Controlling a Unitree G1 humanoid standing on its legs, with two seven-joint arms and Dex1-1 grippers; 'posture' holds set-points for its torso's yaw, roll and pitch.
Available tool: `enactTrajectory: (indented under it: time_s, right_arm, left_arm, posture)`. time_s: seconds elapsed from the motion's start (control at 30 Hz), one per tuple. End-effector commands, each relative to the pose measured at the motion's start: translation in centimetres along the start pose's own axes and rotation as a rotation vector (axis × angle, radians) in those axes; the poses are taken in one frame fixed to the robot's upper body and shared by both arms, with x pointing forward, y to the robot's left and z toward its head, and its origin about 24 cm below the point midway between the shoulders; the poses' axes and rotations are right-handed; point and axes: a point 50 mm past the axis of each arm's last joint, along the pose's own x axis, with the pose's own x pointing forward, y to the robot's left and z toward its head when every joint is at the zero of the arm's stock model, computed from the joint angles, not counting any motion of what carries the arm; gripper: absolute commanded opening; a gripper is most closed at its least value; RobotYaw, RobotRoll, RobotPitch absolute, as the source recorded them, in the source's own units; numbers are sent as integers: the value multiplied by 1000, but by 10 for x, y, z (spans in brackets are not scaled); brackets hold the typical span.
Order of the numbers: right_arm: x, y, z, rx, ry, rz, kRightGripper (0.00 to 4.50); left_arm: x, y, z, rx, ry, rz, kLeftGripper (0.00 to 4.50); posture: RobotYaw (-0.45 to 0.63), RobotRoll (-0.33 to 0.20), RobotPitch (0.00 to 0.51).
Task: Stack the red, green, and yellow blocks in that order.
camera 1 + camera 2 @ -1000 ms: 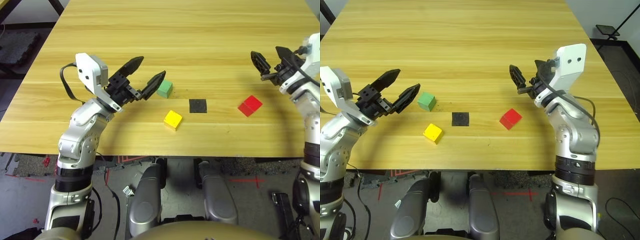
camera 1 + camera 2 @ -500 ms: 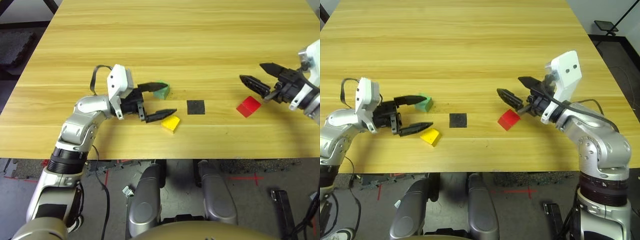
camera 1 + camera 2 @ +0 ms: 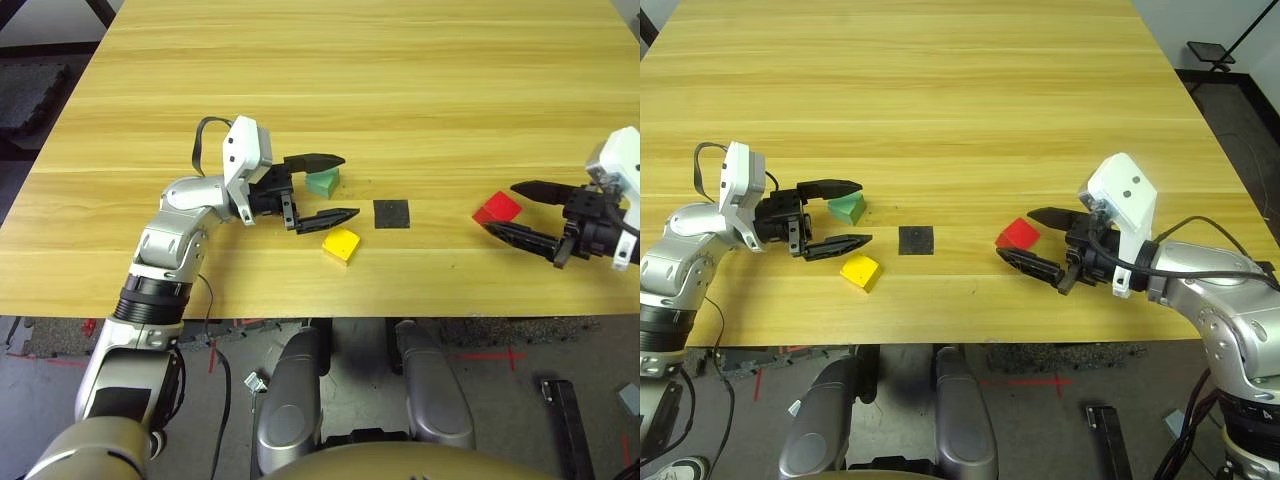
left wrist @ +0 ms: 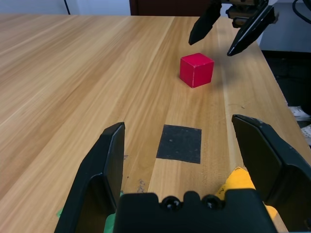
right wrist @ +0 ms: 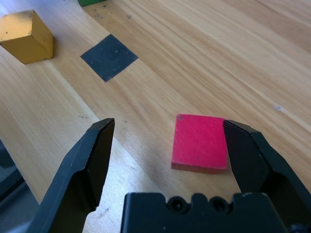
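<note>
**Both end effectors spread near their blocks, nothing gripped**

Low over the table, the left end effector (image 3: 330, 187) sat a little left of centre in the head views, its two black fingers well apart and pointing toward the right of the frame. One finger (image 3: 316, 161) passed above the far side of the green block (image 3: 322, 182), and the other finger (image 3: 328, 216) ran above the space between the green block and the yellow block (image 3: 342, 244). The green block stood on the table below the open fingers, not between them. The yellow block rested just below that lower finger, outside the gap.

At the right edge of the frame, the right end effector (image 3: 1016, 234) also had its fingers spread wide, pointing toward the left. The red block (image 3: 1018, 233) sat on the table close by the fingertips. In the right wrist view the red block (image 5: 200, 148) lay close against one finger (image 5: 252, 162), with bare wood between it and the other finger.

Between the two groups, near the middle of the frame, a flat black square patch (image 3: 392, 213) lay on the wood, apart from all three blocks. The wooden table (image 3: 400, 80) stretched pale and striped across the upper part of the frame.
</note>
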Motion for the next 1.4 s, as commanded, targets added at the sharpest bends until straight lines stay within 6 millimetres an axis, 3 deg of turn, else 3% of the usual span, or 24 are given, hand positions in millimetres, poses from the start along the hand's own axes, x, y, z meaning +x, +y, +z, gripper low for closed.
enactTrajectory:
  time_s: [0.03, 0.47, 1.03, 1.13, 1.3, 1.4]
  right_arm:
    - [-7, -4, -10, -30, 14, -38, 4500]
    - [-11, -14, -35, -49, 21, -93, 4500]
    - [19, -16, -43, -31, -12, -77, 4500]
    - [21, -16, -44, -23, -15, -73, 3876]
    - [26, -19, -44, -22, -21, -71, 2130]
    - [27, -21, -43, -27, -25, -70, 2045]
  left_arm:
    - [2, 1, -3, 3, 18, -13, 4487]
    - [7, -2, -2, -14, -4, -19, 4487]
    - [8, -7, -2, -26, -12, 4, 4487]
    - [9, -7, -2, -25, -11, 8, 4500]
    - [9, -2, -1, -15, -12, 31, 4500]
    - [11, 0, 0, -12, -13, 33, 4500]
  posture:
    - [122, -17, 305]
    - [119, -7, 311]
    - [161, 8, 318]
    - [180, 11, 320]
    - [190, 12, 318]
    - [195, 11, 314]
